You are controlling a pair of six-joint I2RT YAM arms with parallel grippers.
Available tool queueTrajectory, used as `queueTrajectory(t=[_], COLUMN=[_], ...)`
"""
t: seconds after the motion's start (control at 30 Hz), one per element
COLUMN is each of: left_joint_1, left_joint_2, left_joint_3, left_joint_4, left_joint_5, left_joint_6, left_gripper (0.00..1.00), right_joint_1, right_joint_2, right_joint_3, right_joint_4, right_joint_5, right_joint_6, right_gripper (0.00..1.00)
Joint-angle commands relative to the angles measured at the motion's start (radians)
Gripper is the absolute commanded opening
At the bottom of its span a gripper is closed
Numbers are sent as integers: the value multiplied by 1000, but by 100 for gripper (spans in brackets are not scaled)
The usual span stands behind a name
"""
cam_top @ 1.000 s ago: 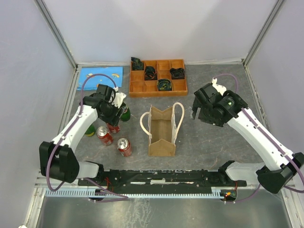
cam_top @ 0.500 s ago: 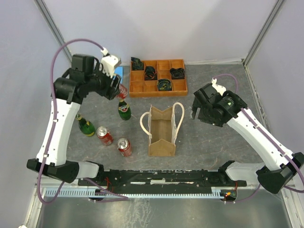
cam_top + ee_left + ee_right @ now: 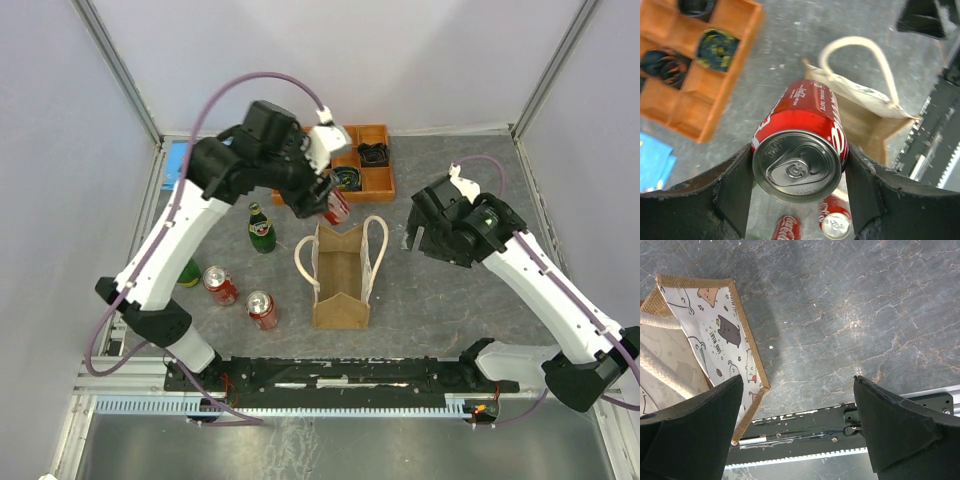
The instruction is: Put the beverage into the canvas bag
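Left jaws grip the red can [image 3: 800, 145] near the canvas bag's [image 3: 341, 298] far rim.

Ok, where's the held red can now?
Top view, centre: the red soda can hangs in the left jaws, between the orange compartment tray and the tan canvas bag's far end.

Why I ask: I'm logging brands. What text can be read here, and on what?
"Coca-Cola", white script: on the held red can, between the left fingers.
"Coca-Cola", partly cut off: on the second red can below it.
Small print on the held red can: too small to read.
Words on the canvas bag cat print: too small.
Label on the green bottle: blurred.
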Motion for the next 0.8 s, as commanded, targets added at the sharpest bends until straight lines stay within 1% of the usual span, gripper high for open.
queueTrajectory(t=[0.0,0.13,0.37,0.77], left_joint_1=[-76,-122,-200,-223], left_joint_2=[-2,-9,-24,43], left_joint_3=[0,-106,-329,-513], left_joint_4=[60,74,255,482], left_joint_5=[9,1,-44,-157], left_joint_6=[8,33,10,-68], left_gripper=[3,3,3,3], right_joint_1=[-3,-3,-2,-2], right_joint_2=[-49,-78,-104,-143], right_joint_3=[20,1,-23,-30], right_joint_4=[-21,-29,-35,-74], right_joint_5=[40,47,54,78], right_joint_6=[21,32,50,57], right_gripper=[99,99,99,99])
